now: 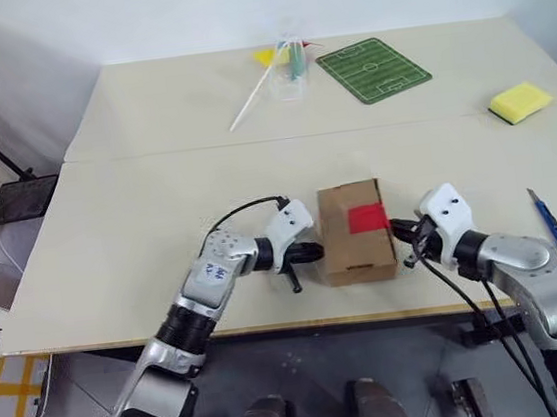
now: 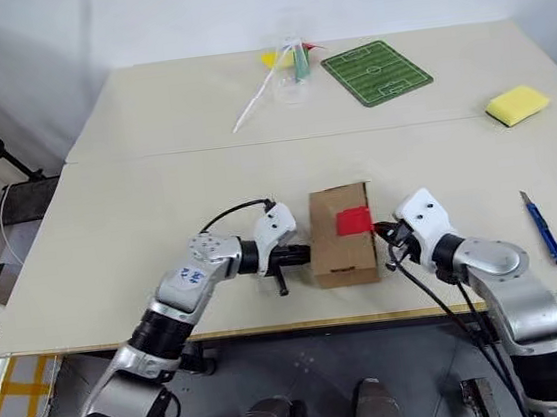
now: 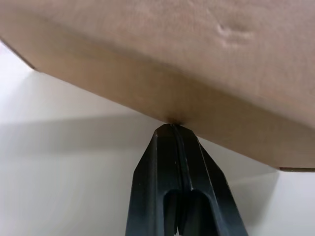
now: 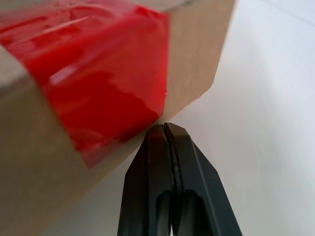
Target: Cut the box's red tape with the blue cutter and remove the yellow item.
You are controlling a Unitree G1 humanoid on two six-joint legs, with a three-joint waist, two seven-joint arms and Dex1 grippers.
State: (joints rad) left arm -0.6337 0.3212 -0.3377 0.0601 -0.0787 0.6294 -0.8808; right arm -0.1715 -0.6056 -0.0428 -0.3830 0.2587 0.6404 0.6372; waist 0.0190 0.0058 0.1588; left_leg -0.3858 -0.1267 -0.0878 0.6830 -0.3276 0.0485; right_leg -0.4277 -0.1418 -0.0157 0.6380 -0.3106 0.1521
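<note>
box [image 1: 356, 231]: near table's [image 1: 156, 192] front edge, red tape [image 1: 367, 217] on its 3 o'clock rim; left gripper [image 1: 304, 254] pinched shut at 9 o'clock wall, right gripper [image 1: 402, 227] pinched shut, empty, at tape; blue cutter [image 1: 553, 225] at 3 o'clock, right gripper and arm between

No text or label can be read

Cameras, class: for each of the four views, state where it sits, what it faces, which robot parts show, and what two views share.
Left eye view: on the head, looking down over the table; shows both arms, the box and the blue cutter.
Right eye view: beside it, same scene.
Left wrist view: on the left wrist, facing the box's plain side; left gripper shut, tips against the cardboard.
Right wrist view: on the right wrist, facing the red tape; right gripper shut.
Shared: both wrist views show the box.
</note>
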